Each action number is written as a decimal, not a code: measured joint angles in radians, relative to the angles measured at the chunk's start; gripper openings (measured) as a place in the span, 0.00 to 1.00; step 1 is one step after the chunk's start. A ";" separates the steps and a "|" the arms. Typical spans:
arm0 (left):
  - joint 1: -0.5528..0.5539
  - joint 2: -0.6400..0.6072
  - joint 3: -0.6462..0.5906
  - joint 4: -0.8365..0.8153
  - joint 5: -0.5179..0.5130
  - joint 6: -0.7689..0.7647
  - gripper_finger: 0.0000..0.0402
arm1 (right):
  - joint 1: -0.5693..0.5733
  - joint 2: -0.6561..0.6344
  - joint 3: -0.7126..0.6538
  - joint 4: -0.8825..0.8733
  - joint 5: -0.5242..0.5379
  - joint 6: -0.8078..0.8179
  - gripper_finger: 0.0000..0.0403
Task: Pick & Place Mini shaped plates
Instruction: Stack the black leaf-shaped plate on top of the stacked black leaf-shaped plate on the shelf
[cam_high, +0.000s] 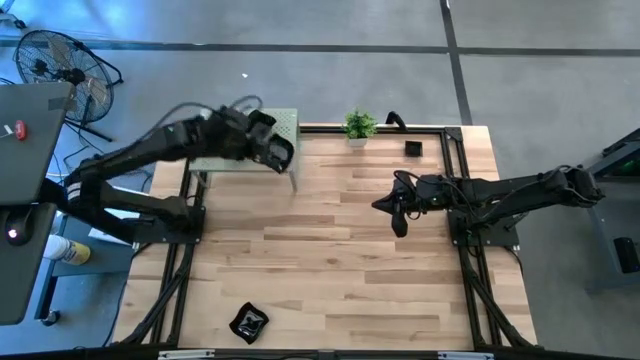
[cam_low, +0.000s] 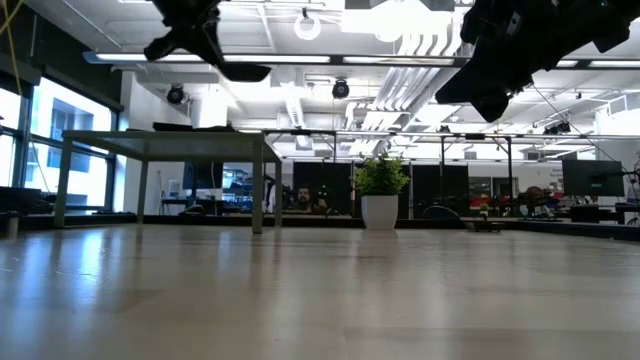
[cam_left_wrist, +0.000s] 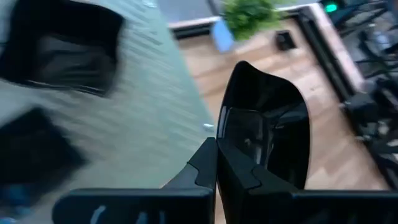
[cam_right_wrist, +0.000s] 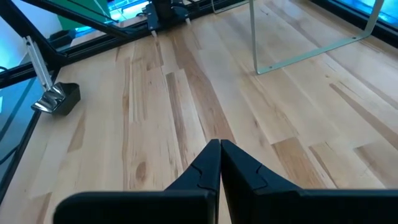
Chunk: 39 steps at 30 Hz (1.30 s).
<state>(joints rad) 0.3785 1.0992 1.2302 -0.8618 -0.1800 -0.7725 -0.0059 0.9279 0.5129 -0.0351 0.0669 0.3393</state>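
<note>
We take the small green stand (cam_high: 262, 150) at the far left of the counter (cam_high: 330, 270) as the landmark.

Left gripper (cam_high: 279, 153): we see it raised over the stand's right edge. In the left wrist view its fingers (cam_left_wrist: 205, 163) are pressed together on the rim of a glossy black plate (cam_left_wrist: 266, 127), which it holds clear of the stand top. In the low view the same plate (cam_low: 243, 71) shows as a thin dark shape above the stand (cam_low: 170, 145), not touching it.

Two more black plates (cam_left_wrist: 67, 46) lie on the stand top, one dark square plate (cam_left_wrist: 34, 155) just beside the other; both are blurred.

Right gripper (cam_high: 399, 222): we see it well to the right of the stand, over bare counter. In the right wrist view its fingers (cam_right_wrist: 208, 163) meet with nothing between them.

A further plate (cam_high: 248, 322) lies on the counter's near edge, well apart from the stand. A potted plant (cam_high: 359, 127) stands just right of the stand at the far edge, and a small black block (cam_high: 413, 149) lies to the right of the plant.
</note>
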 joint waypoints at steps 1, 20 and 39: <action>0.036 -0.005 0.021 -0.037 0.015 0.024 0.00 | 0.000 0.000 0.000 0.001 0.003 0.000 0.02; 0.713 -0.125 0.065 -0.301 0.170 0.493 0.00 | 0.000 0.000 0.000 0.002 0.005 0.000 0.02; 0.800 -0.079 0.064 -0.292 -0.042 0.717 0.00 | 0.000 0.000 0.000 0.002 0.009 0.000 0.02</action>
<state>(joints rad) 1.1782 1.0199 1.2942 -1.1538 -0.2215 -0.0554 -0.0059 0.9283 0.5128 -0.0330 0.0760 0.3393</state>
